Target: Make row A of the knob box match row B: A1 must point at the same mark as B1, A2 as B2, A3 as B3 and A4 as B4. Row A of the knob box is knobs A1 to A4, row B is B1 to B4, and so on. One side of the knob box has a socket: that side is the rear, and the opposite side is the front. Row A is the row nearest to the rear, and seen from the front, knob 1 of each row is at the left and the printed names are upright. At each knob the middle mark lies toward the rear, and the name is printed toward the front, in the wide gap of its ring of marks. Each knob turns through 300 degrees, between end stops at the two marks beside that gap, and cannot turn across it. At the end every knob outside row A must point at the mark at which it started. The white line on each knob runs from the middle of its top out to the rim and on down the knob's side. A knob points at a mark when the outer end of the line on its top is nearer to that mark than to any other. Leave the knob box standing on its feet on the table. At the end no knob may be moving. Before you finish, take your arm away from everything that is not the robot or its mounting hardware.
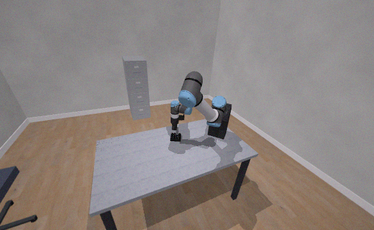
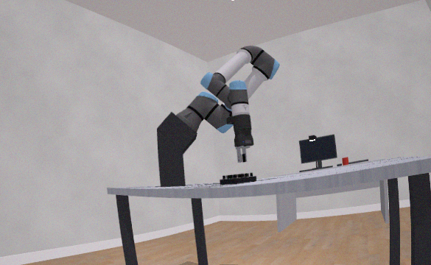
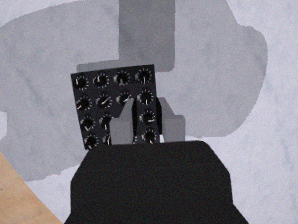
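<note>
The black knob box [image 1: 175,138] [image 2: 238,180] [image 3: 113,90] stands on the table, slightly turned in the wrist view, with its knobs up. My gripper [image 2: 242,161] [image 3: 146,109] is partly open and empty. It hangs above the box, with one finger over the knob field and the other near the box's right edge in the wrist view. Between the fingers shows a right-column knob [image 3: 148,117], its line pointing roughly right; the fingers are well above it. The gripper body and left finger hide some knobs toward the bottom of the wrist view. Socket and printed names cannot be made out.
The table [image 1: 135,166] [image 2: 348,173] carries the arm's dark pedestal [image 1: 217,131] [image 2: 171,154]. A monitor [image 2: 318,149] and a red cup [image 2: 345,161] are in the background. A filing cabinet [image 1: 137,89] stands by the wall. Arm shadows fall around the box.
</note>
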